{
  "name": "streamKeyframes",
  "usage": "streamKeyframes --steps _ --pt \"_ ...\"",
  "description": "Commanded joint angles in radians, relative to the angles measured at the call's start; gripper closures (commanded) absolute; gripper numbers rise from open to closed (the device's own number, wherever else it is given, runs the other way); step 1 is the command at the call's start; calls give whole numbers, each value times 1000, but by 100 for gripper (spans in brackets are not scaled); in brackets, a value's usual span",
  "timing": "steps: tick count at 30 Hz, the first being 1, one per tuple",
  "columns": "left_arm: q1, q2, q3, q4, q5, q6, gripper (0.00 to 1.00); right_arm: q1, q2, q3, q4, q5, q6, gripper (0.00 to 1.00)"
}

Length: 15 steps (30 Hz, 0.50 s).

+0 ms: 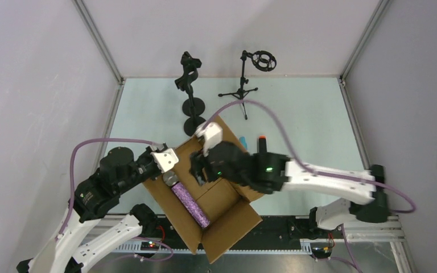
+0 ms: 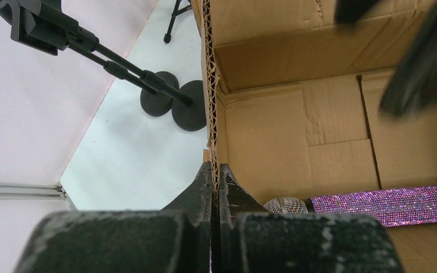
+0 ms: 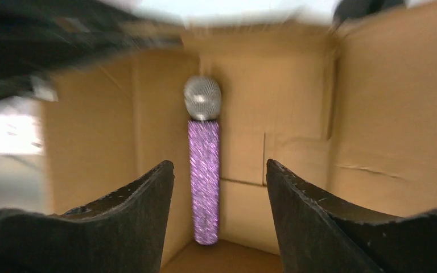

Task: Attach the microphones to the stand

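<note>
Near edge of surface: open brown cardboard box [image 1: 227, 222]. My left end effector [image 2: 213, 182] is closed tight, apparently pinching the box's left wall.

The glittery purple microphone with silver mesh head [image 3: 203, 170] lies flat on the box floor. My right end effector [image 3: 219, 164] hangs above it, fingers spread wide, holding nothing.

Judgement: rigid, head-heavy, prone to rolling; glitter barrel should give bite. Grip mid-barrel, not the dentable mesh.

Beyond the box: turquoise microphone [image 1: 242, 139], black microphone with orange-red end [image 1: 261, 142].

Far edge: black round-base stands [image 1: 193, 105], black tripod stand [image 1: 242, 85].
</note>
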Motion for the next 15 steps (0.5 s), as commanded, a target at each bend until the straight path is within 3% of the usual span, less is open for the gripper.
streamKeyframes --steps 1,15 --pt "-7 -2 15 -2 39 -2 100 23 121 -44 49 -53 -2 36" --pt "-6 22 64 -1 33 -76 100 67 376 -104 194 -120 1 32"
